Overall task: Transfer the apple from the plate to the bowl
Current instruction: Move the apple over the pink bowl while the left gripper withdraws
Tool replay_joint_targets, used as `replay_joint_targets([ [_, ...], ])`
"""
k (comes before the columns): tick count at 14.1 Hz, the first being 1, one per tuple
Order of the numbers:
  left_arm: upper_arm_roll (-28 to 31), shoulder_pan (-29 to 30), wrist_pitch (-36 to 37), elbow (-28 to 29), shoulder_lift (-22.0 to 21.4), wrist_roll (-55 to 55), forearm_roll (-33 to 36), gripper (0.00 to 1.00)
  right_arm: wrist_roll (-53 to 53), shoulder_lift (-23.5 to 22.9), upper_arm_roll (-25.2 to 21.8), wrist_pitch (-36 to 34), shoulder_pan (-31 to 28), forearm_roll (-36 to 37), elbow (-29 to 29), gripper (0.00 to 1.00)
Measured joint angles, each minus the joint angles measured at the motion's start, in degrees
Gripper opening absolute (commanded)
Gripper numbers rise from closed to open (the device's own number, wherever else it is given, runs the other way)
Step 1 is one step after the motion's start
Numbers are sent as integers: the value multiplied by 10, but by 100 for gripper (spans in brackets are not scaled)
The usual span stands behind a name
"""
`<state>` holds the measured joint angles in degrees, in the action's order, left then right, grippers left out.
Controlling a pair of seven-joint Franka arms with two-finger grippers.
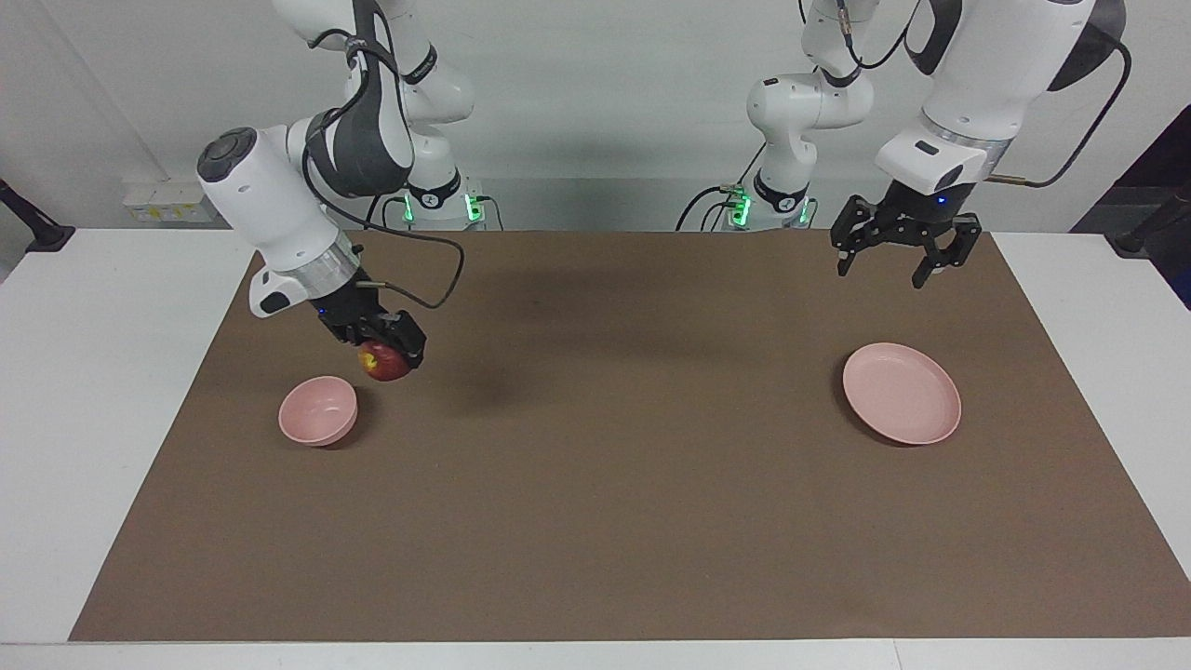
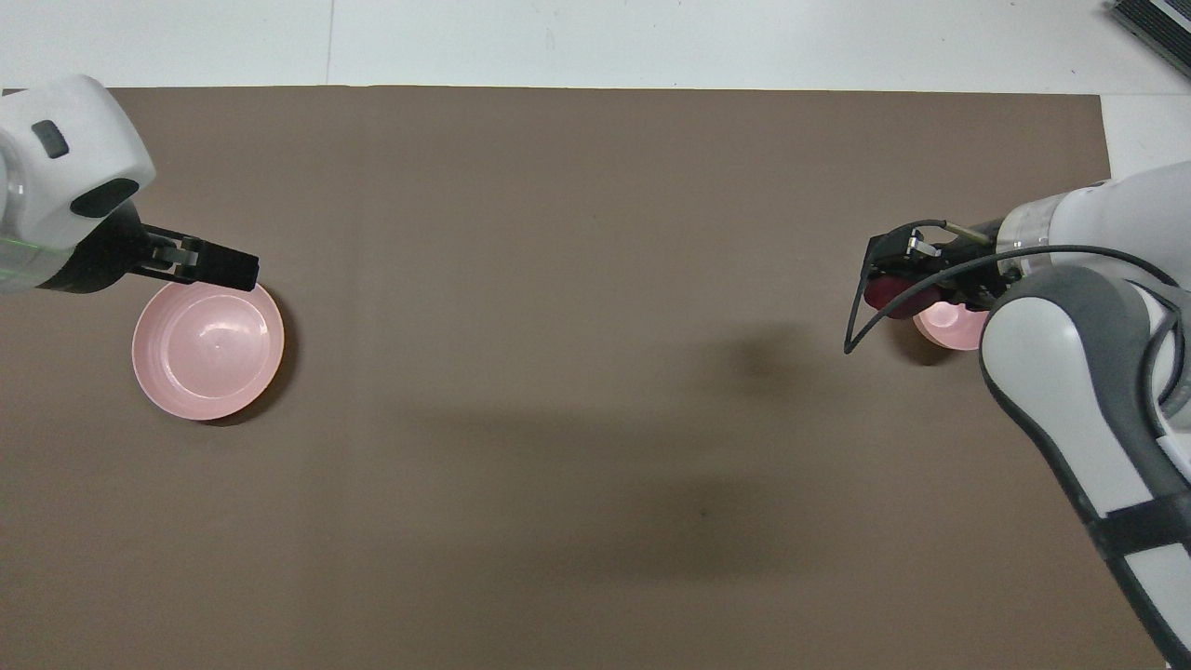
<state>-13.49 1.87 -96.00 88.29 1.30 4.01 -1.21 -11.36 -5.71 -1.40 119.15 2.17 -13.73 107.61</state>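
bowl (image 2: 944, 328) half hidden under right arm, apple (image 2: 884, 296) partly covered

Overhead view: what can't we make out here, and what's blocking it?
- bowl: only about half shows; the right arm covers the rest.
- apple: mostly hidden by the right gripper and its cable; whether it is over the bowl yet cannot be read here.
- left gripper: overlaps the plate rim; its height above it is unreadable.
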Motion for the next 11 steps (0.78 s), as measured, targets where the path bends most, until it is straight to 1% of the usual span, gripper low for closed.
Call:
replay_joint_targets([
  [3,1,13,2,-1,0,6,0,100,62,-1,0,0,-22,56,0,0],
  [6,14,25,4,-1,0,34,0,100,79,-2,0,0,-36,116,3,0],
  [8,45,19,6,-1,0,50,0,100,82,-3,0,12,-45,140,12,0],
  [11,109,-17,13,-1,-3,57,0,100,96,-6,0,70,-54,172,38,0],
])
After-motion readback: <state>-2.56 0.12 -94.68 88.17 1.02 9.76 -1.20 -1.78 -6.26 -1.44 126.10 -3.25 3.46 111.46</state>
